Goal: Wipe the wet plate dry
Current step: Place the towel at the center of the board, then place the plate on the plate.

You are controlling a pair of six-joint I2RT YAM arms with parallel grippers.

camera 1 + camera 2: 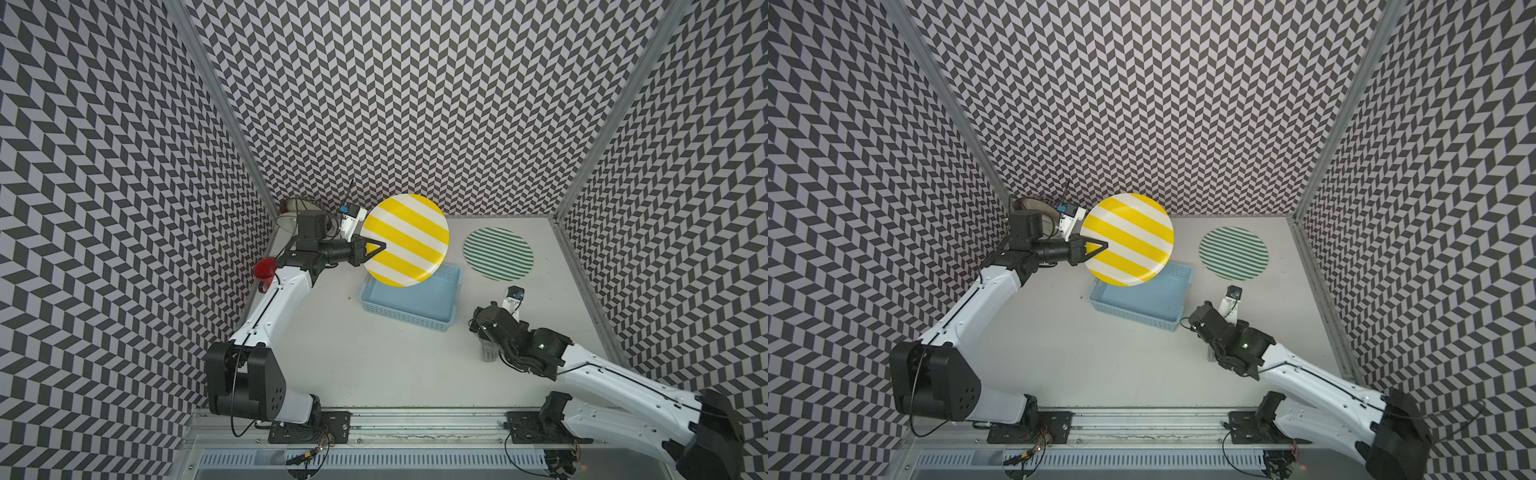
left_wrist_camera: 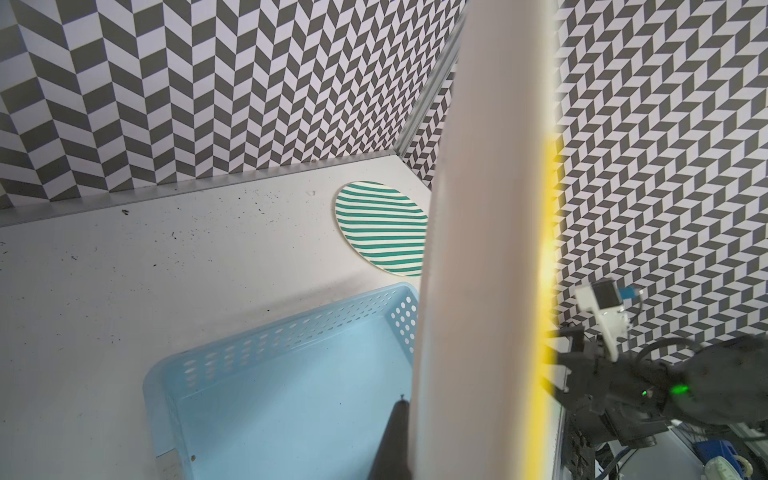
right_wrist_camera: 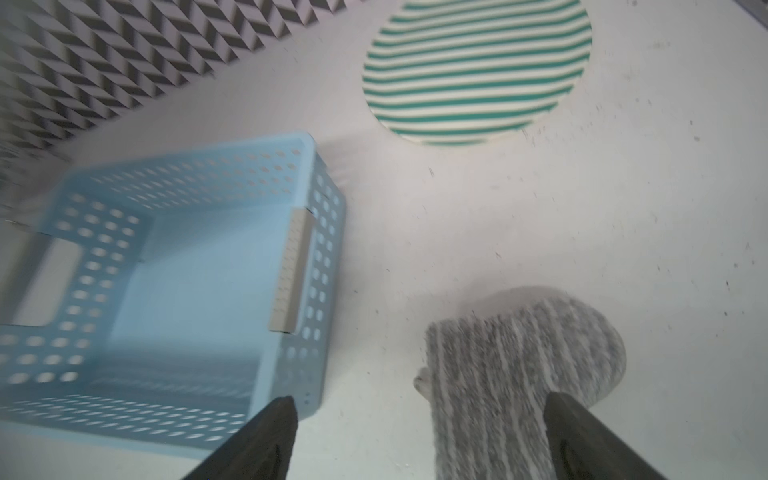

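Left gripper clamped on left rim of yellow-striped plate, holding it raised and tilted over blue basket mid-scene, likely so drips land inside and face is reachable. Right gripper, jaws apart, over grey cloth on counter, near right.

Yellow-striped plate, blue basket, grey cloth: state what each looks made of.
Yellow-striped plate: probably melamine or glazed ceramic; smooth, slightly glossy face, thin rigid rim.
Blue basket: moulded plastic, matte; walls perforated with regular holes.
Grey cloth: soft fuzzy textile, likely microfibre; ribbed pile, lying limp.
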